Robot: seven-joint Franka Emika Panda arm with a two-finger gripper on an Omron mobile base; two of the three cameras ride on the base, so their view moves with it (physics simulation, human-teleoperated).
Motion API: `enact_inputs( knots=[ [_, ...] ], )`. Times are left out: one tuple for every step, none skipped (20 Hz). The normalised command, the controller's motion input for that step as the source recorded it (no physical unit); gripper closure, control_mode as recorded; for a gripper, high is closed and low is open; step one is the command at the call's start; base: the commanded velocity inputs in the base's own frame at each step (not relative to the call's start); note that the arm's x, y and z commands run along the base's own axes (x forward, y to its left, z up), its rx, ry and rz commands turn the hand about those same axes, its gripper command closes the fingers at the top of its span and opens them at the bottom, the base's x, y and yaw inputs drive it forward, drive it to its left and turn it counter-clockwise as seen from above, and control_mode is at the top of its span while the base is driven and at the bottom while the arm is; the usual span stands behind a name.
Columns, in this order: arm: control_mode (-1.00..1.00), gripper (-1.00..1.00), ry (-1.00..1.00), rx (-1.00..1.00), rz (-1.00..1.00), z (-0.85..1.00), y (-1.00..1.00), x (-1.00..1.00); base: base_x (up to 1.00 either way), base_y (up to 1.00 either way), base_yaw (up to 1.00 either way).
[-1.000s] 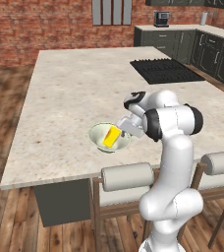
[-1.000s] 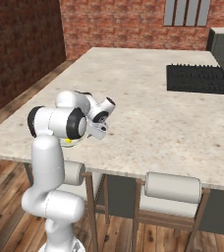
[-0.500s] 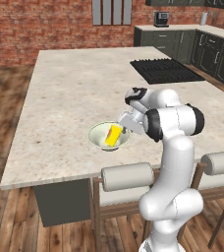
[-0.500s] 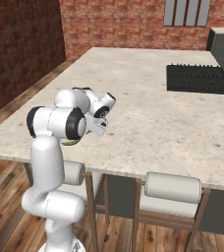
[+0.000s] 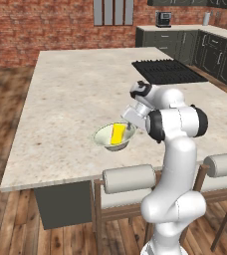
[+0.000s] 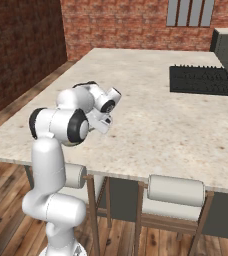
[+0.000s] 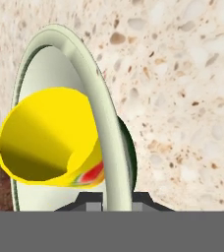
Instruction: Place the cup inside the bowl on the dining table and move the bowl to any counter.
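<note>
The pale green-white bowl (image 5: 104, 140) is held tilted just above the dining table (image 5: 70, 94), near its front edge, with the yellow cup (image 5: 118, 134) lying tilted inside it. My gripper (image 5: 131, 129) is at the bowl's right rim. In the hand view the bowl's rim (image 7: 90, 81) runs down between my two fingertips (image 7: 88, 201), so the gripper (image 7: 113, 198) is shut on it. There the cup (image 7: 50, 138) lies on its side with its open mouth towards the camera. In the right base view my own arm hides the bowl.
A black cooktop (image 5: 168, 71) is inset in the table's far right. Two padded stools (image 5: 128, 178) (image 5: 225, 163) stand against the front edge by my base. Dark cabinets with a counter (image 5: 185, 30) line the back right wall.
The fingers have been lifting the bowl by its rim. The arm has risen, and bowl and cup have moved up and to the right with it.
</note>
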Motion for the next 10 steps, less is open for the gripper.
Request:
enact_inputs(
  knots=[
    [-1.00,1.00,0.10,0.00,0.00,0.24,-0.11,0.00,0.00,0.00,0.00],
    [-1.00,1.00,0.10,0.00,0.00,0.21,-0.11,0.00,0.00,0.00,0.00],
    [-1.00,1.00,0.07,0.00,0.00,0.17,-0.11,0.00,0.00,0.00,0.00],
    [-1.00,1.00,0.07,0.00,0.00,0.16,-0.10,0.00,0.00,0.00,0.00],
    [-1.00,1.00,0.07,0.01,0.00,0.16,-0.09,0.00,0.00,0.00,0.00],
    [-1.00,1.00,0.07,0.01,0.00,0.16,-0.09,0.00,0.00,0.00,0.00],
    [-1.00,1.00,0.04,0.02,0.00,0.18,-0.11,0.00,0.00,0.00,0.00],
    [-1.00,1.00,0.01,0.03,0.00,0.19,-0.11,0.00,0.00,0.00,0.00],
    [-1.00,1.00,0.00,0.04,0.00,0.17,-0.10,0.00,0.00,0.00,0.00],
    [-1.00,1.00,0.00,0.04,0.00,0.18,-0.10,0.00,0.00,0.00,0.00]
  ],
)
